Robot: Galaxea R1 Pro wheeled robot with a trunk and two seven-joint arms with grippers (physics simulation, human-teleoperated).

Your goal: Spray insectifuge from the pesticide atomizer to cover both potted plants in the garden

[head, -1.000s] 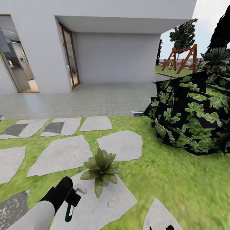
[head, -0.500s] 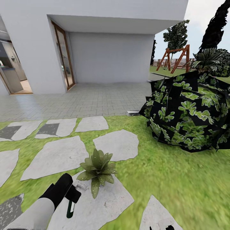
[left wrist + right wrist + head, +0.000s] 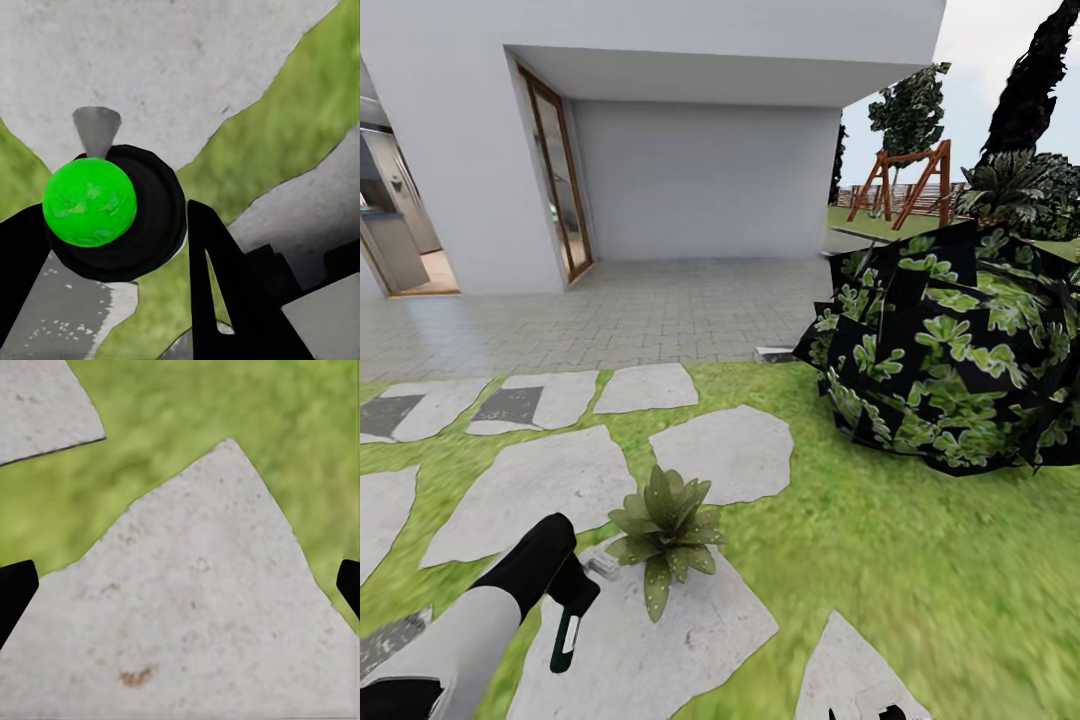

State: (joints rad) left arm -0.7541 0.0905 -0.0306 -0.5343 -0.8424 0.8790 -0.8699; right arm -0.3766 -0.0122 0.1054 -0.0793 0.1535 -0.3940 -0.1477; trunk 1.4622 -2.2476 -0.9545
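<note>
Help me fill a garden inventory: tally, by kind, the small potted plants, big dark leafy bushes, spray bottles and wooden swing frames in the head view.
potted plant: 1
dark leafy bush: 1
pesticide atomizer: 1
wooden swing frame: 1
Total: 4

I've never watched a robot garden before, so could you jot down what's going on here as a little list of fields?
place: lawn with grey stepping stones, beside a white house
left gripper: shut on the pesticide atomizer, bottle hanging downward
atomizer seen from the left wrist: round dark body with a green end
potted plant: small green rosette with whitish specks on its leaves, next to the left gripper
right gripper: open, above a stepping stone
background: big dark leafy bush, wooden swing frame
</note>
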